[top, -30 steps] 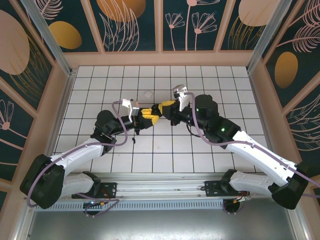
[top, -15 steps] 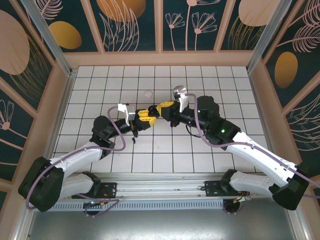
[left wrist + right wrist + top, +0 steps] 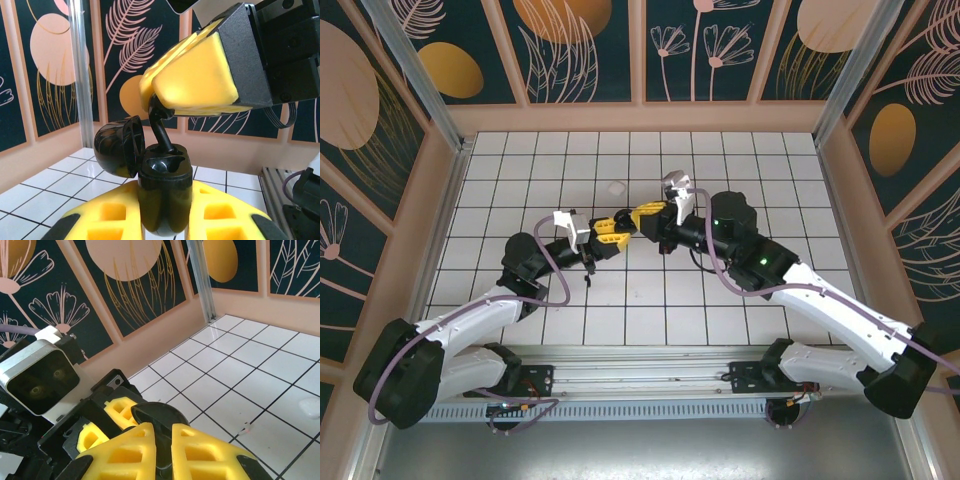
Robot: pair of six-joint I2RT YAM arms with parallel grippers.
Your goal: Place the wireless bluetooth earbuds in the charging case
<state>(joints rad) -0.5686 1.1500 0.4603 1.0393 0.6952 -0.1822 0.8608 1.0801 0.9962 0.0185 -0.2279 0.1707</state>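
Seen from above, the left gripper [image 3: 616, 227] and right gripper [image 3: 638, 214] meet tip to tip; the left wrist view shows the left clamped on the open charging case [image 3: 164, 192], the right pinching 1 black earbud [image 3: 161, 129] at its socket; the right wrist view shows the right's yellow fingers [image 3: 200, 450] nearly together.

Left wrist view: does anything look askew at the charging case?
The black earbud, pinched by the right gripper, meets the open charging case tilted, its stem leaning toward the lid side. It does not look seated.
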